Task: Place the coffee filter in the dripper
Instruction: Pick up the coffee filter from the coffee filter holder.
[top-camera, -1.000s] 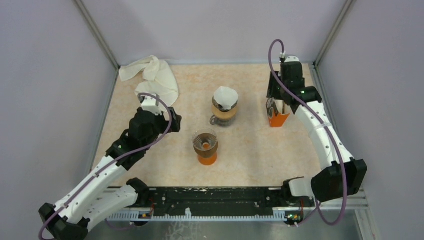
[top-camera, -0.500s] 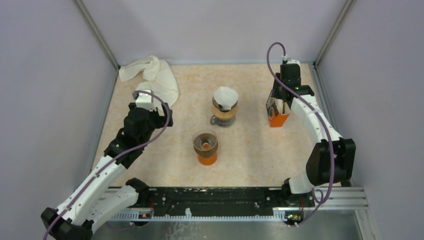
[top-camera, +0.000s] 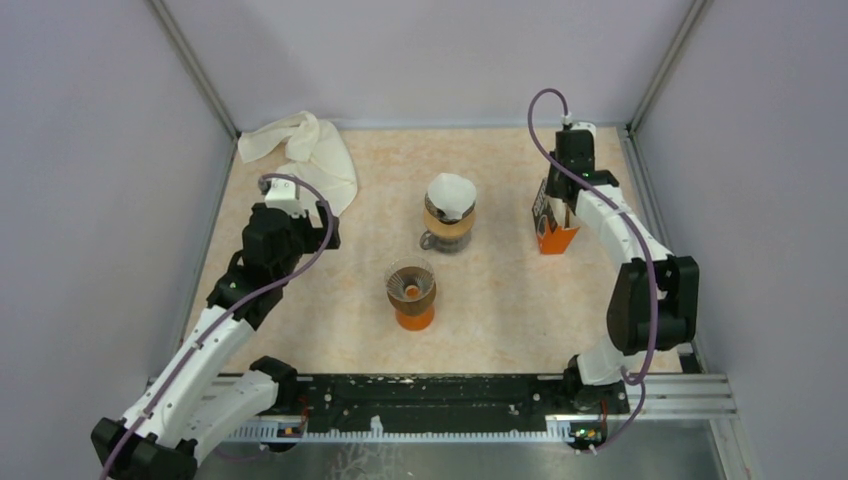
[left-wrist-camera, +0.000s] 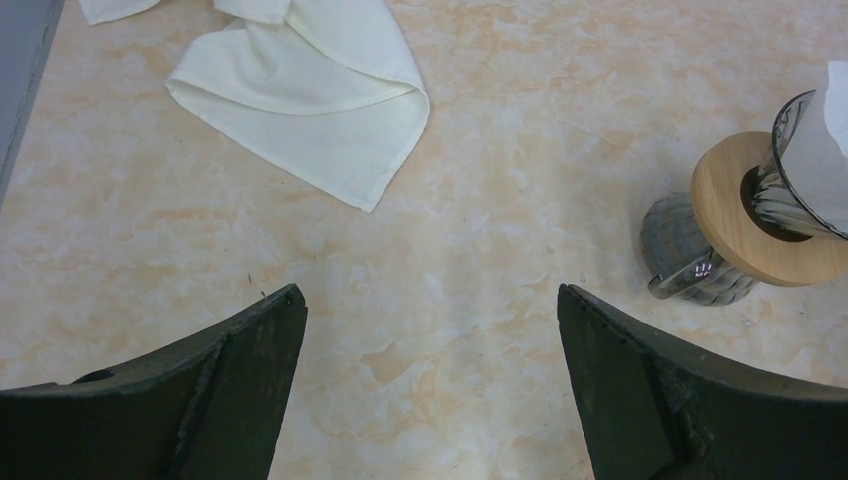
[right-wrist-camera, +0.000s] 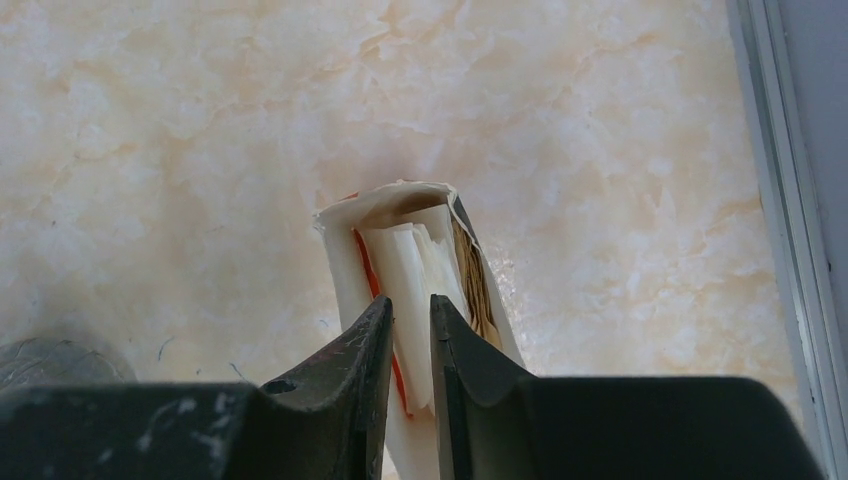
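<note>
Far left of and behind the orange dripper (top-camera: 411, 293), a cloth (top-camera: 300, 150) is lying crumpled. Nearer, still left of that dripper, the left gripper (left-wrist-camera: 428, 292) is hanging over bare table with its jaws standing wide apart and nothing between them.

The orange dripper is sitting mid-table, showing a ribbed brown inside with no white paper, so it is probably the one waiting to be filled. Just behind it, a glass dripper (top-camera: 449, 212) with a wooden collar is already holding a white paper cone.

Well to the right of the orange dripper and a little behind it, an open pack (top-camera: 548, 222) is standing upright. The filter (right-wrist-camera: 412, 255) is sitting inside it among other folded sheets. The right gripper (right-wrist-camera: 410, 300) is reaching into the pack's mouth, its jaws drawn nearly together but not yet pinching a white edge.

The filter is looking thin, very light and floppy. It is likely to crease, tear or drag its neighbours along. A hold on the top edge of one sheet is probably best, with a straight lift out.

It is hard to tell how many sheets are sitting between the jaws. The fingers are covering the pack's lower half from the wrist. From above, the arm is hiding the fingertips. The left wrist view is cutting off the glass dripper at its right edge.
</note>
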